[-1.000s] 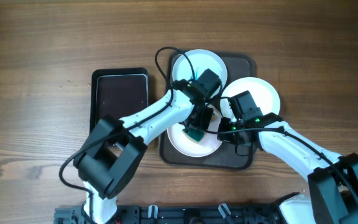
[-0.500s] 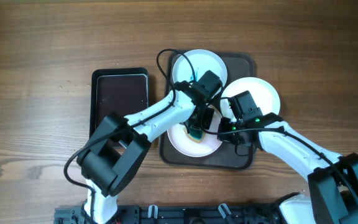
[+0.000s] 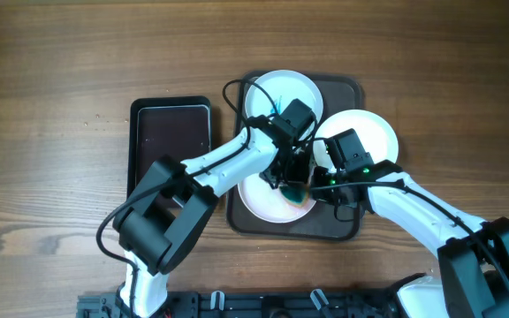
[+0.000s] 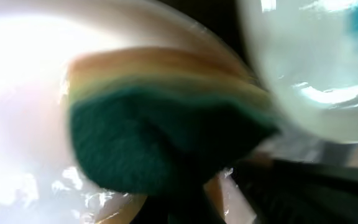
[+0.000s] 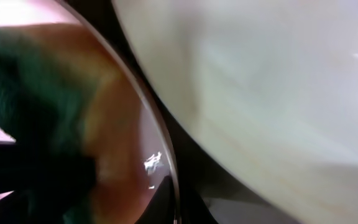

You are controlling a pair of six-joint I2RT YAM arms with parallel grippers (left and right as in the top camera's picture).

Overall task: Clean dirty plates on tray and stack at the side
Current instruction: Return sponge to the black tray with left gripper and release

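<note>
On front plate [image 3: 256,201]: left tool [image 3: 292,185] holds sponge [image 4: 160,137] (teal).

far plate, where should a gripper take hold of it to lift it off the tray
Probably pinch the far plate at its far rim, coming in from the far side of the tray. It lies flat and shallow, so only the edge offers a hold. Its near edge is under the left arm, and the right plate crowds that side.
</note>
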